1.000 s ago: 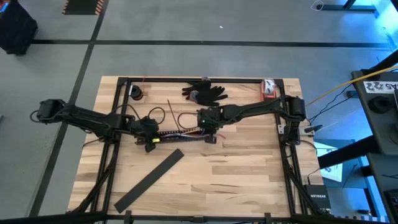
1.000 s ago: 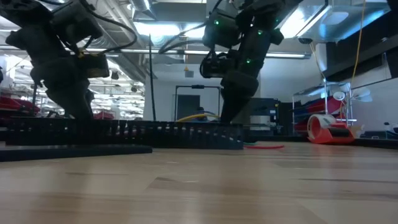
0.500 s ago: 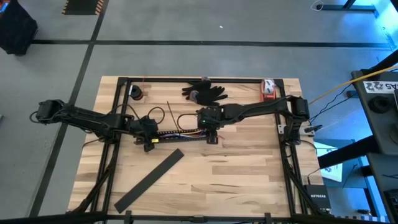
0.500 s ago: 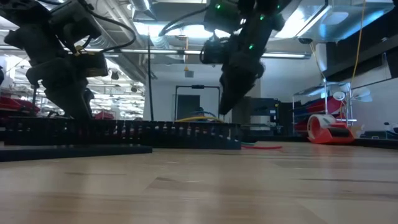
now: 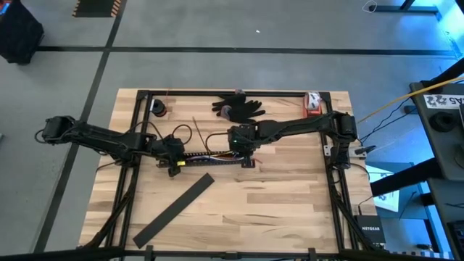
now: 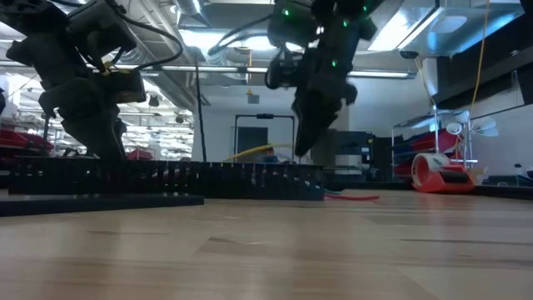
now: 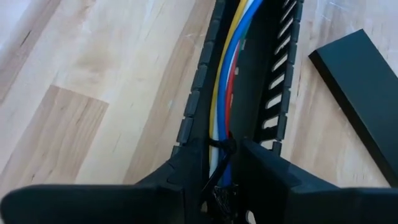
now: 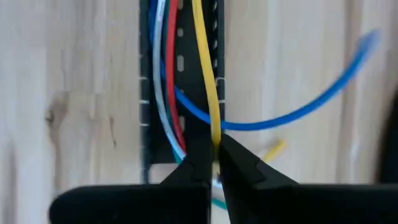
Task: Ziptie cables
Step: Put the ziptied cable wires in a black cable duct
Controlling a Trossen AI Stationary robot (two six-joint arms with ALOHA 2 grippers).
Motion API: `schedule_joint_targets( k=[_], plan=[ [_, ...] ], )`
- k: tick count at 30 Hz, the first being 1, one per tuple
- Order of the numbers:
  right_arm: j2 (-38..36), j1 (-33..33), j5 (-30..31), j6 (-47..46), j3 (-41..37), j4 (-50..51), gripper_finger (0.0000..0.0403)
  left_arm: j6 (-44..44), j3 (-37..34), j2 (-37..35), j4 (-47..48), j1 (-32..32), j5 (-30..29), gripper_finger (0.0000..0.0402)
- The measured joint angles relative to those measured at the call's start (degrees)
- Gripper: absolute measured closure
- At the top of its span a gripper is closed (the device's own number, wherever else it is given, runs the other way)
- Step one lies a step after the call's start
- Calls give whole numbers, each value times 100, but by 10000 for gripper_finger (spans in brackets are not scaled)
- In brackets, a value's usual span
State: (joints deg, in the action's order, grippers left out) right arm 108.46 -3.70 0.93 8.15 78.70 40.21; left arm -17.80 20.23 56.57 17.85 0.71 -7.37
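Note:
The cables point(image 5: 214, 152), yellow, blue, red and white wires, lie along the inside of a long black comb-slotted bar point(image 5: 210, 155) at mid-table. In the left wrist view a thin black ziptie band point(image 7: 222, 145) crosses the cables point(image 7: 227, 62). My left gripper point(image 5: 176, 163) is at the bar's left end, shut on the bundle point(image 7: 222, 158). My right gripper point(image 5: 245, 158) is at the bar's right end, shut on the yellow cable point(image 8: 208, 81). In the low view my right gripper point(image 6: 301, 150) hangs point-down above the bar point(image 6: 166, 177). My left gripper pinches the cable bundle point(image 7: 219, 167) between its two fingers, just behind the ziptie band. The fingers reach along the bar's channel and the cables lie in the channel. My right gripper pinches the yellow cable point(image 8: 215, 138) at its fingertips, coming from above. The cable runs from the fingertips back along the bar.
A flat black strip point(image 5: 174, 210) lies slanted on the near left of the table. A black glove point(image 5: 239, 107), a red tape roll point(image 5: 313, 103) and a small dark object point(image 5: 158, 109) sit along the far edge. Loose wire loops point(image 5: 217, 138) curl behind the bar.
My right gripper has shifted slightly toward the table's left above the bar's right end and turned about, and it now shows a little higher in the low view.

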Motion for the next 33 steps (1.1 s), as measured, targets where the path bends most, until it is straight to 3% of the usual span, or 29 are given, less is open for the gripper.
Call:
schedule_joint_targets(
  k=[5, 8, 20, 27, 33],
  plan=[
    [-60, -2, 53, -528, 573, 1098, 398, -137, 0, -1, -8, 0, -186, 300],
    [-69, 17, 32, -960, 448, 1307, 395, -173, 0, -1, 3, 0, -231, 300],
    [-63, 35, 151, -1113, -1077, -687, 387, -78, 2, -2, 11, 0, -231, 300],
    [-21, 33, 153, -1122, -1072, -717, 297, 66, 154, -223, 138, 1, -12, 296],
    [-21, 31, 160, -1116, -1036, -728, 210, 166, 282, -234, 353, 0, 156, 245]
  ],
)
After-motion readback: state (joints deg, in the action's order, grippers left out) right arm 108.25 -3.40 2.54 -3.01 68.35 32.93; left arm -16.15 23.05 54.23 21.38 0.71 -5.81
